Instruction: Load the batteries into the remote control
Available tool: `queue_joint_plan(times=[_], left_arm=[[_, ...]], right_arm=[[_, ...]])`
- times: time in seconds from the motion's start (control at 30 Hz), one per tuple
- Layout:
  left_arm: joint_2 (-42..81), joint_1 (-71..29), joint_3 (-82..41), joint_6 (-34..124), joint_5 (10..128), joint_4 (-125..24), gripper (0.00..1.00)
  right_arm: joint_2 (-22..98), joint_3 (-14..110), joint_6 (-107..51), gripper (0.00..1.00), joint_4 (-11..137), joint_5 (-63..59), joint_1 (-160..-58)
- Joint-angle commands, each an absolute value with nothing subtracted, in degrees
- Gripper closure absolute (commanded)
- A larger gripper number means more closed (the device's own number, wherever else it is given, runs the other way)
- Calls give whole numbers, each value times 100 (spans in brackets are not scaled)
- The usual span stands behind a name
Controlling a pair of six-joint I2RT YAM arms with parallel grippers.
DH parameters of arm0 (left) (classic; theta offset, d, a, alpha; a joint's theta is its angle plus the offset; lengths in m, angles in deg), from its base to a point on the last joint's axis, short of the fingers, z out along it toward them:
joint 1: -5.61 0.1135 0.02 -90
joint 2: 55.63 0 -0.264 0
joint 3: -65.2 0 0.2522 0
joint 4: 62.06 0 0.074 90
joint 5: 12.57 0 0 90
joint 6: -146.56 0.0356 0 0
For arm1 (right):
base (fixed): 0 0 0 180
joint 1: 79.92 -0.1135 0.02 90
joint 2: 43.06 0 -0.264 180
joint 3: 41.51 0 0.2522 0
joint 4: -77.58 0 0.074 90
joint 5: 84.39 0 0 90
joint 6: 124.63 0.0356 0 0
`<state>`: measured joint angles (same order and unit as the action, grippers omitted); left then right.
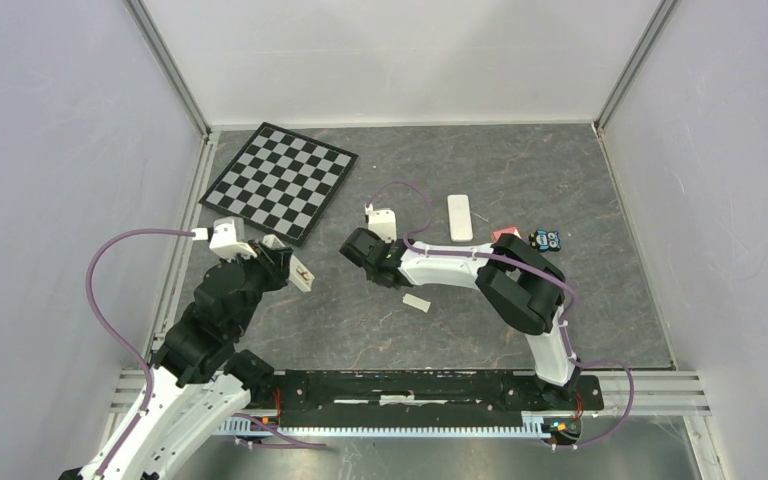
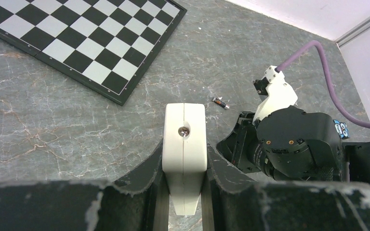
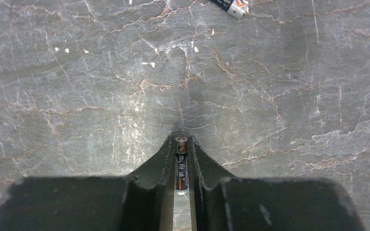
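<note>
Two pincers: the left gripper (image 2: 184,166) is clamped on the remote control (image 2: 184,134), held edge-on with its long sides against the fingers. The right gripper (image 3: 181,144) is drawn in tight on the gripped battery (image 3: 181,169).
Step in hand: picking up one battery off the table (image 3: 77,86), by my reading. Whether it has left the surface I cannot tell.
Gripped battery: lies lengthwise in the slot between the right fingers, its metal end at 12 o'clock, right at the tips.
Loose battery (image 2: 220,102): flat on the table at about 3 o'clock from the remote's far end, near it, and well apart from the right fingertips.
Remote relative to right pincer: at roughly 9 o'clock in the top view, raised in the left pincer.
Next move calls for: a firm hold and a straight lift, then a carry toward 9 o'clock.
Alignment: the battery must line up with the compartment, poles the right way.
Compartment: visible in the top view, and it is open.
</note>
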<state>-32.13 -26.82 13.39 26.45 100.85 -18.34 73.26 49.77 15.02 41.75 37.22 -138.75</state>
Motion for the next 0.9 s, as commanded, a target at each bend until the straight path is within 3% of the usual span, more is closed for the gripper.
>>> queue_joint_plan(times=[0.0,0.1,0.23,0.37,0.53,0.67,0.8,0.87], left_arm=[[-3244,-2674,1358,2558,10108,-2006,98],[-3248,-2672,1359,2555,10110,-2011,98],[-3258,-2673,1342,2587,10099,-2011,98],[-3372,-2676,1400,2611,10055,-2169,98],[-3339,-2671,1421,2595,9926,-2185,98],[-3317,-2668,1458,2590,9850,-2256,98],[-3177,-2672,1447,2606,9723,-2357,98],[-3105,-2675,1458,2593,9667,-2435,98]], right_arm=[[7177,4970,934,76,4272,3693,-13916],[7149,5060,950,64,3976,3752,-13917],[7042,4943,1034,61,3911,3604,-13916],[6971,4675,1159,65,4114,3299,-13912],[7041,4606,1160,85,4234,3095,-13798],[7003,4452,1071,85,4335,3076,-13642],[6962,4362,863,73,4420,2969,-13532],[6973,4316,758,79,4495,2889,-13516]])
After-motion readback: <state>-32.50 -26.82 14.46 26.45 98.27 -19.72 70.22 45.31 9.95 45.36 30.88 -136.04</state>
